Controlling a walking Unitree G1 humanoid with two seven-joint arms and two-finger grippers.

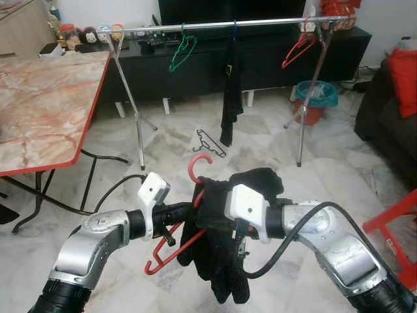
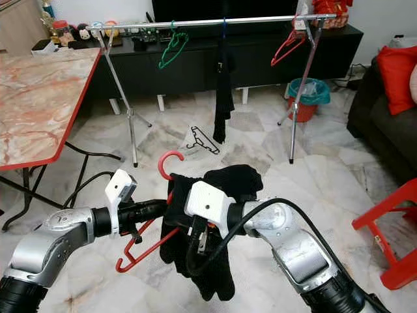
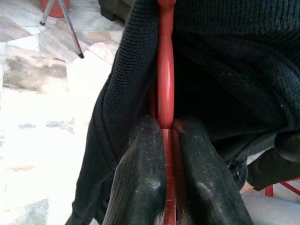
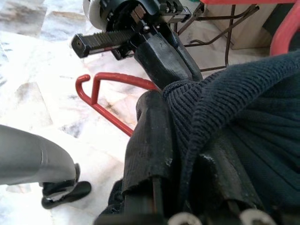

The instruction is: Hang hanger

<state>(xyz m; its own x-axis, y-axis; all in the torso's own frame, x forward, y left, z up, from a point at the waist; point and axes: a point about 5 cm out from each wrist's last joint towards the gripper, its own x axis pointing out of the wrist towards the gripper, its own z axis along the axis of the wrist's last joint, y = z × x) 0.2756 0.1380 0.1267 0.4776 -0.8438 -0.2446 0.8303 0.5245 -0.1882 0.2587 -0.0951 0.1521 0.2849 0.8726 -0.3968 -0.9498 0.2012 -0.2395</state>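
Note:
In front of my chest I hold a red hanger (image 1: 171, 251) with its hook (image 1: 199, 163) pointing up and a black knit garment (image 1: 228, 267) draped over it. My left gripper (image 1: 190, 212) is shut on the hanger's red bar, and the fingers (image 3: 140, 178) pinch it from both sides. From the other side my right gripper (image 1: 220, 225) is shut on the garment's knit (image 4: 220, 122), its fingers (image 4: 150, 140) half buried in the cloth. The metal clothes rail (image 1: 228, 25) stands a few steps ahead across the floor.
On the rail hang a green hanger (image 1: 182, 52), a black garment (image 1: 229, 104) and a red hanger (image 1: 298, 49). A black hanger (image 1: 208, 142) lies on the floor below. A marble-top table (image 1: 39, 111) stands left, a teal bin (image 1: 316, 98) by the rack's right leg, a red stool (image 1: 397, 222) right.

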